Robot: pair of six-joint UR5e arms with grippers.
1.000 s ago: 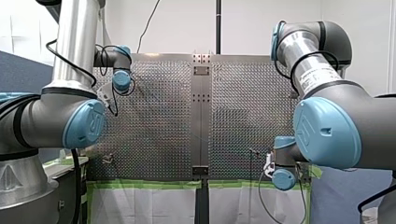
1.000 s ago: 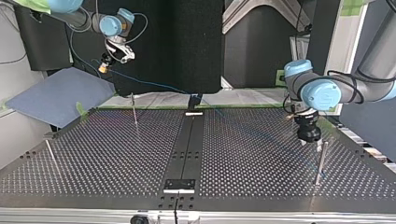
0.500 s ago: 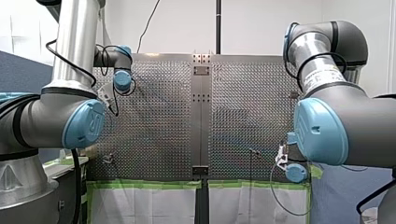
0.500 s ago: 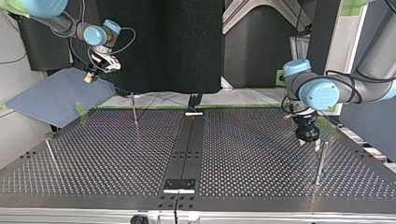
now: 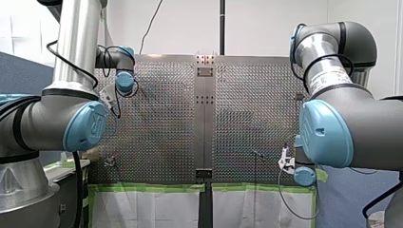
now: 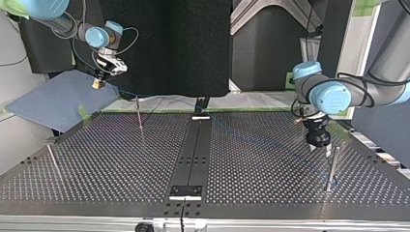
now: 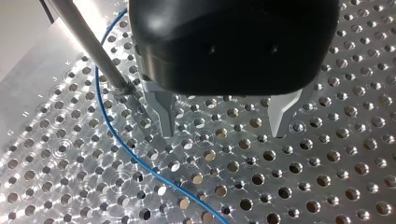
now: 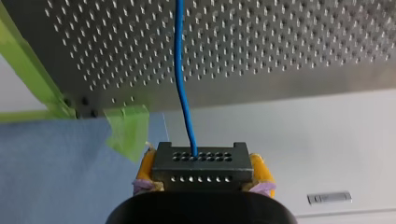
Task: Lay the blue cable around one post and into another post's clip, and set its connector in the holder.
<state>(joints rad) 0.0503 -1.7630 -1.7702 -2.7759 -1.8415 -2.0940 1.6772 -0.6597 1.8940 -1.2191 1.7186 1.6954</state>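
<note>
Now: right gripper (image 8: 200, 171) holds connector (image 8: 200, 161) off the tabletop (image 8: 280, 46)

Yellow pads (image 8: 145, 168) pinch it. Its blue cable (image 8: 180, 70) looks thin and limp, so steer by the rigid connector. Only the left wrist view shows cable curving past a post (image 7: 88, 44) beside the wide-open left gripper (image 7: 224, 116).

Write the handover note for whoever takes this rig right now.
Left gripper: jaws open, empty, low over the table beside a post.
Right gripper: shut on the connector, held in the air past the table's edge.
Blue cable runs from the connector and curves past that post's base.
Done: the bend at the post. Left: clipping the cable, seating the connector.
</note>
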